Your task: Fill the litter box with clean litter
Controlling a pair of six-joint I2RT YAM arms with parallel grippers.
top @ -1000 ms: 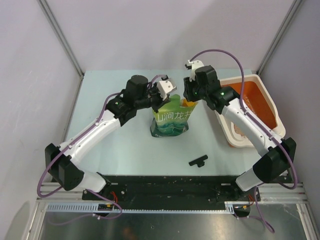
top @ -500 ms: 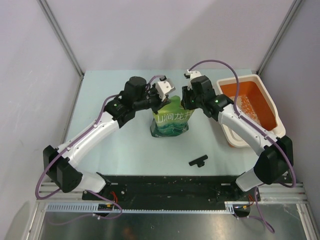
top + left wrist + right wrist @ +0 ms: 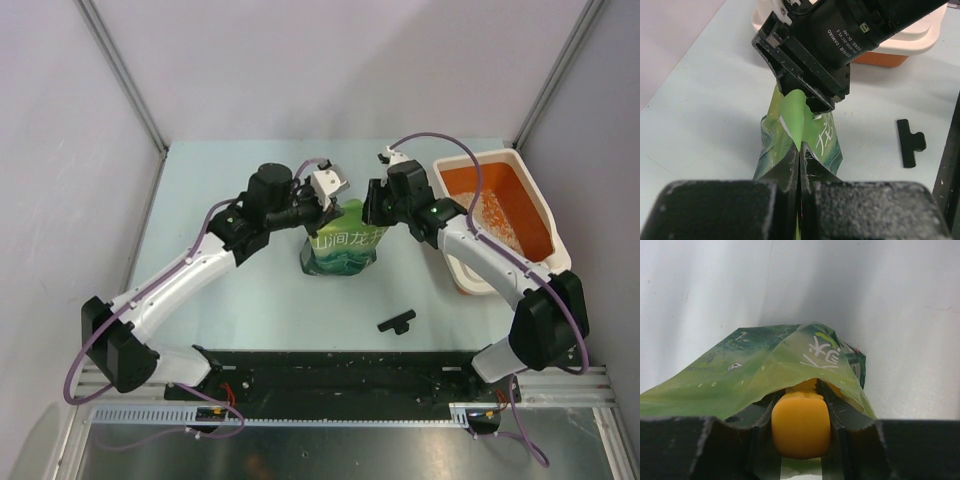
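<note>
Top external view: the green bag (image 3: pixel 342 248) stands on the tabletop (image 3: pixel 200 170). At its top edge the left fingers (image 3: pixel 789 162) are pressed together, pinching it. The right fingers (image 3: pixel 839 437) pinch a yellow plastic piece (image 3: pixel 801 425) under the bag's open edge. Right of the bag sits the litter box (image 3: pixel 478 157), with some clean litter (image 3: pixel 495 212) inside.

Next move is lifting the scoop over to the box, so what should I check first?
1. Left gripper shut on the green bag top edge: ok.
2. Right gripper shut on the orange scoop handle at the bag's mouth: ok.
3. Scoop loaded: cannot tell, bowl hidden in the bag.
4. Litter box has room, only a little clean litter inside: ok.
5. Black clip lies apart from the bag: ok.
</note>
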